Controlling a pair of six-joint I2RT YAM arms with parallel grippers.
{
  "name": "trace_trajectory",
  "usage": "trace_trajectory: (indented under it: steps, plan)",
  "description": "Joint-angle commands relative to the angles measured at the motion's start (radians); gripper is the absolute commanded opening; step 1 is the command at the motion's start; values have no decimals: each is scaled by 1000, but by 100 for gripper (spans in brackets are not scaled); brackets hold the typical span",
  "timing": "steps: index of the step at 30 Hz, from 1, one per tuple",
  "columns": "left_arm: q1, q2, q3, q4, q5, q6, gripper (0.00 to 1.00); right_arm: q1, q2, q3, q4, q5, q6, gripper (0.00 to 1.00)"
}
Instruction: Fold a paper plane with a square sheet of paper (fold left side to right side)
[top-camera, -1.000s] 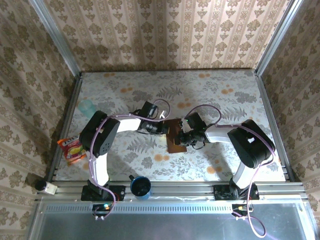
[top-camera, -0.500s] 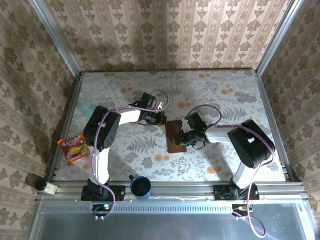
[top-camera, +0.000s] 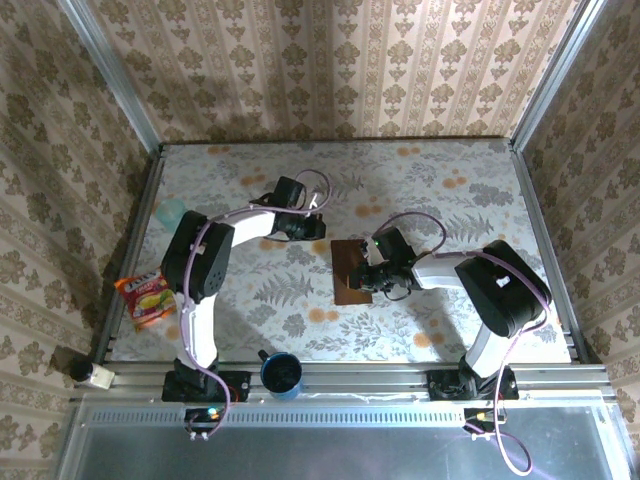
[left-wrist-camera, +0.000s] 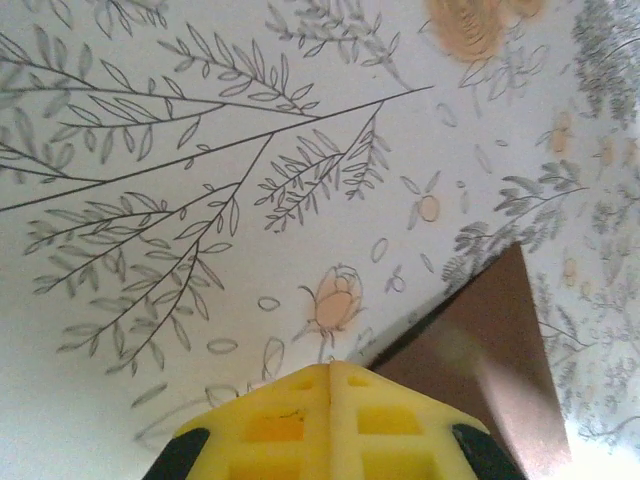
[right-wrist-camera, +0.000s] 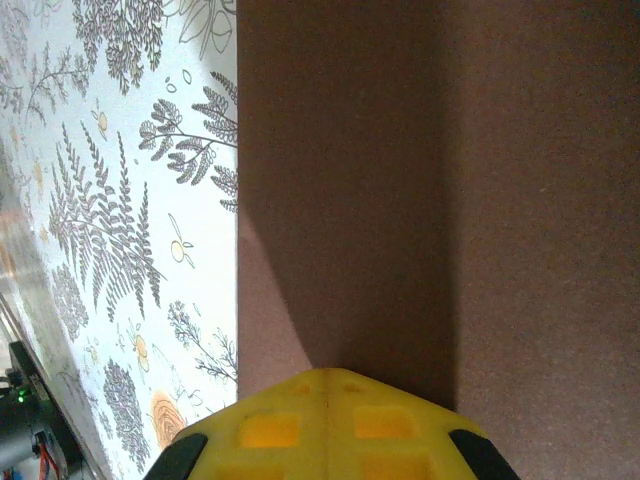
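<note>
Dark reddish-brown sheet of paper (top-camera: 345, 282), a narrow rectangle, flat on table (top-camera: 450, 200) beyond blue cup (top-camera: 282, 372), slightly right. Right gripper (top-camera: 368, 274) atop it, fingers together. Left gripper (top-camera: 318, 228) farther beyond cup, off the sheet, fingers together.

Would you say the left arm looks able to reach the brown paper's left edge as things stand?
Probably yes. The left gripper hangs just past the far-left corner of the square sheet of paper, only bare table between; the right gripper rests on its right part, leaving the left edge free.
</note>
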Motion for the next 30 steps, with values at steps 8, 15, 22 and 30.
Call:
trace_trajectory:
  steps: [8,15,22,30]
  plan:
    - [-123,-223,-160,3,25,-58,0,-21,61,-25,-74,128,40,0]
    - [-144,-155,-178,32,49,-69,0,-22,58,-17,-100,130,17,0]
    - [-150,-75,-144,24,73,-61,0,-22,71,-5,-123,124,5,0]
    - [-152,-33,-148,-11,10,-58,0,-22,52,16,-115,69,23,0]
